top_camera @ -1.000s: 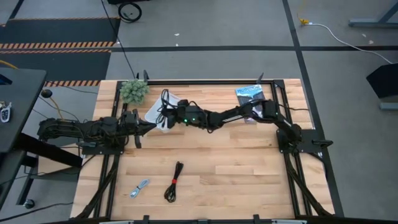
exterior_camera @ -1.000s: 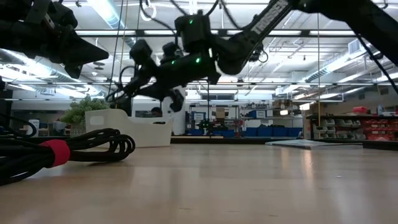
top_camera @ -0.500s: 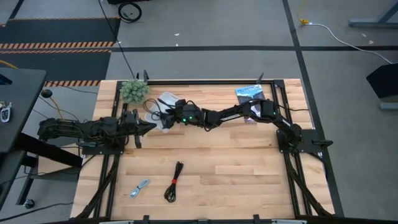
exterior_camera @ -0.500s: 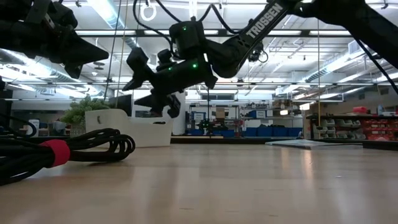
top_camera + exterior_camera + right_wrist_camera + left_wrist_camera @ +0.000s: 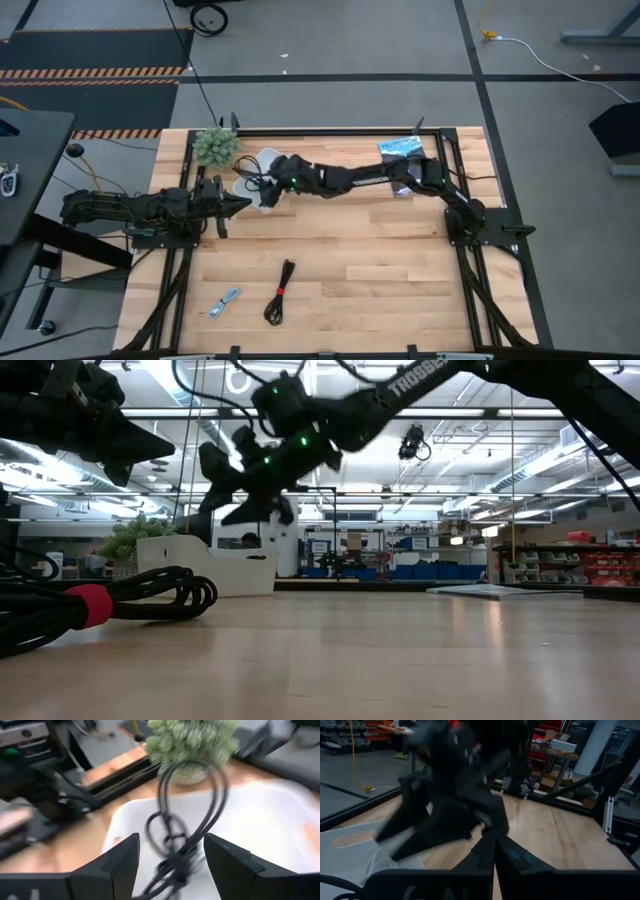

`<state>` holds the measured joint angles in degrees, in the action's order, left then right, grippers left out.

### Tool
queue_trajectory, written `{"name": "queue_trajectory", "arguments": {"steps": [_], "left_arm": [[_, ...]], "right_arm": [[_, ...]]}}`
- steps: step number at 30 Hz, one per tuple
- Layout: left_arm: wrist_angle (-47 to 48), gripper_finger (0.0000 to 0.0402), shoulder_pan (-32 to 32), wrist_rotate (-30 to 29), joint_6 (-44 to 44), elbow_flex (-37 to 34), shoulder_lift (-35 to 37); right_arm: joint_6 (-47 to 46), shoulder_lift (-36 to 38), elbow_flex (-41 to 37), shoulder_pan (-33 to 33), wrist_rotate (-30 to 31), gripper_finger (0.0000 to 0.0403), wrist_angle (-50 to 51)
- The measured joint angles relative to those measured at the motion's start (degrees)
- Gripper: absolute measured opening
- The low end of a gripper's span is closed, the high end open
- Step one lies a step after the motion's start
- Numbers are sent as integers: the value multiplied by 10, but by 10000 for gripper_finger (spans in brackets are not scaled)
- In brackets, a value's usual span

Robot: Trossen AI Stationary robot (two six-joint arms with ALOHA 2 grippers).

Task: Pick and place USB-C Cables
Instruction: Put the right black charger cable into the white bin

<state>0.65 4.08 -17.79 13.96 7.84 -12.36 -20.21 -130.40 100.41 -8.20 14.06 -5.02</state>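
Surface (image 5: 380, 260): the right arm reaches to about 10 o'clock. Its right pincer (image 5: 172, 840) hangs over the white bin (image 5: 260, 820) just beside the plant (image 5: 214, 146). Pincer spread. The thin black cable (image 5: 172, 857) rests in loops in the bin. Neither finger looks to be touching it, so I judge this the drop step.

To do it well:
- Keep the pincer wide so the loops clear both fingers.
- Stay centred over the bin so no loop drapes on its wall.
- Lift straight up so nothing snags.

Left pincer (image 5: 238, 205) waits at 9 o'clock, just beside the bin, fingers pressed together.

Not yet placed: the black bundle with red tie (image 5: 279, 293) at 6 o'clock and the silver-grey cable (image 5: 226, 301) at 7 o'clock, both well apart from the bin.
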Motion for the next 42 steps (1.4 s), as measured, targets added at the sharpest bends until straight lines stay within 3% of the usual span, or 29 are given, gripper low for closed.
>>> {"name": "queue_trajectory", "arguments": {"steps": [2,4,7,10,18,31,37,42], "left_arm": [[0,11,0,0,0,0,0],[0,11,0,0,0,0,0],[0,11,0,0,0,0,0],[0,11,0,0,0,0,0],[-1,11,0,0,0,0,0],[0,11,0,0,0,0,0],[0,11,0,0,0,0,0],[0,11,0,0,0,0,0]], "right_arm": [[42,1,31,-4,15,227,55],[74,1,52,-12,-10,227,93],[86,1,60,-26,-64,227,98],[82,-11,59,-36,-64,227,103],[104,-60,61,-30,-49,227,-9],[113,-81,61,-24,-47,212,34],[146,-76,61,-16,-20,193,40],[204,-69,60,-8,-40,190,0]]}}
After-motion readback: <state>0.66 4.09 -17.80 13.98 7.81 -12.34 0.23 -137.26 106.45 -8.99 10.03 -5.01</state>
